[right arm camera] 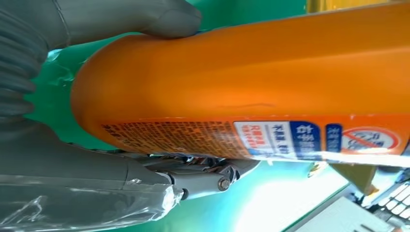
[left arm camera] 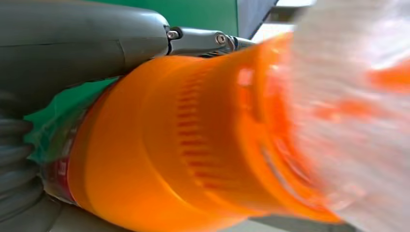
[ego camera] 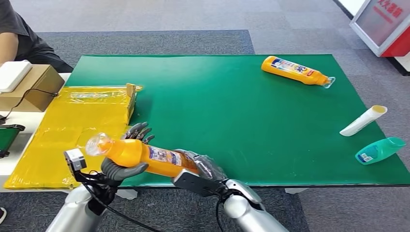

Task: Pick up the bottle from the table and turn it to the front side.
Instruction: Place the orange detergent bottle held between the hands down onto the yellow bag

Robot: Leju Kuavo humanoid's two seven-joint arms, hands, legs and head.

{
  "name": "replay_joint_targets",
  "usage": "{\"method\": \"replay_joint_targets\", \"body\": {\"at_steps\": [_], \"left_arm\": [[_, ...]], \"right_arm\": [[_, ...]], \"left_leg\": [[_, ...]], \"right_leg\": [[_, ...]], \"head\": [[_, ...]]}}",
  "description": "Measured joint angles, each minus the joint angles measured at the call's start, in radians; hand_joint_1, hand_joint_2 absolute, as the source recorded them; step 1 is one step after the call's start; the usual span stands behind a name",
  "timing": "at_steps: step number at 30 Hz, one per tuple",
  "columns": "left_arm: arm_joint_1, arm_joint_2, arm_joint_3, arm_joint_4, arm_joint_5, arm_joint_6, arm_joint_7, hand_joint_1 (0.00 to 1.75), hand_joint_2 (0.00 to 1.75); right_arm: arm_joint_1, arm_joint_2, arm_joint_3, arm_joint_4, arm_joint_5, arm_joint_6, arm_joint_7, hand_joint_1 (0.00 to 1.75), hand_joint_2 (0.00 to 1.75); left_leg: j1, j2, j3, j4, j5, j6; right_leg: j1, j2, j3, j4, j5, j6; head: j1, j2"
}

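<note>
An orange bottle (ego camera: pixel 145 155) with a clear cap and a blue-and-white label is held lying sideways over the near edge of the green table (ego camera: pixel 241 111). My left hand (ego camera: pixel 126 159) is open around its neck end, thumb underneath and fingers behind. My right hand (ego camera: pixel 203 166) holds its base end. In the left wrist view the bottle's orange shoulder (left arm camera: pixel 193 145) sits right against the hand (left arm camera: pixel 72 43), with the clear cap blurred. The right wrist view shows the bottle's base and printed label (right arm camera: pixel 251 87) between the thumb and fingers of the hand (right arm camera: pixel 96 183).
A second orange bottle (ego camera: pixel 296 70) lies at the far right of the table. A white tube (ego camera: pixel 363 120) and a teal bottle (ego camera: pixel 380 150) lie near the right edge. A yellow wrapped box (ego camera: pixel 77 125), a cardboard box (ego camera: pixel 31 87) and a seated person (ego camera: pixel 19 34) are to the left.
</note>
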Motion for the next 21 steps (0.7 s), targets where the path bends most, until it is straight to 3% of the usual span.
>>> {"method": "replay_joint_targets", "body": {"at_steps": [2, 3, 4, 7, 11, 21], "left_arm": [[-0.005, 0.015, -0.026, 0.017, 0.003, -0.009, -0.012, 1.75, 1.75], [-0.006, 0.021, -0.038, 0.024, 0.0, -0.008, -0.021, 1.75, 1.75], [-0.006, 0.025, -0.048, 0.029, -0.007, -0.002, -0.031, 1.75, 1.75], [-0.009, 0.035, -0.07, 0.034, -0.073, 0.054, -0.051, 1.75, 1.75], [-0.006, 0.038, -0.084, -0.003, -0.274, 0.219, -0.048, 1.75, 1.75], [0.001, 0.05, -0.102, -0.229, -0.951, 0.562, 0.105, 1.75, 1.75]], "right_arm": [[-0.009, 0.002, 0.015, 0.016, 0.0, -0.006, -0.003, 0.48, 1.75], [-0.012, 0.002, 0.021, 0.023, -0.001, -0.009, -0.002, 0.09, 1.75], [-0.014, 0.002, 0.026, 0.028, -0.001, -0.012, -0.002, 0.0, 1.75], [-0.016, 0.003, 0.039, 0.035, -0.005, -0.018, 0.003, 0.0, 1.75], [-0.008, 0.004, 0.037, 0.022, -0.009, -0.026, 0.021, 0.0, 1.75], [0.054, 0.0, -0.051, -0.098, 0.013, -0.012, 0.08, 0.0, 1.75]], "left_leg": [[0.0, 0.0, 0.0, 0.0, 0.0, 0.0], [0.0, 0.0, 0.0, 0.0, 0.0, 0.0], [0.0, 0.0, 0.0, 0.0, 0.0, 0.0], [0.0, 0.0, 0.0, 0.0, 0.0, 0.0], [0.0, 0.0, 0.0, 0.0, 0.0, 0.0], [0.0, 0.0, 0.0, 0.0, 0.0, 0.0]], "right_leg": [[0.0, 0.0, 0.0, 0.0, 0.0, 0.0], [0.0, 0.0, 0.0, 0.0, 0.0, 0.0], [0.0, 0.0, 0.0, 0.0, 0.0, 0.0], [0.0, 0.0, 0.0, 0.0, 0.0, 0.0], [0.0, 0.0, 0.0, 0.0, 0.0, 0.0], [0.0, 0.0, 0.0, 0.0, 0.0, 0.0]], "head": [[0.0, 0.0], [0.0, 0.0], [0.0, 0.0], [0.0, 0.0], [0.0, 0.0], [0.0, 0.0]]}}
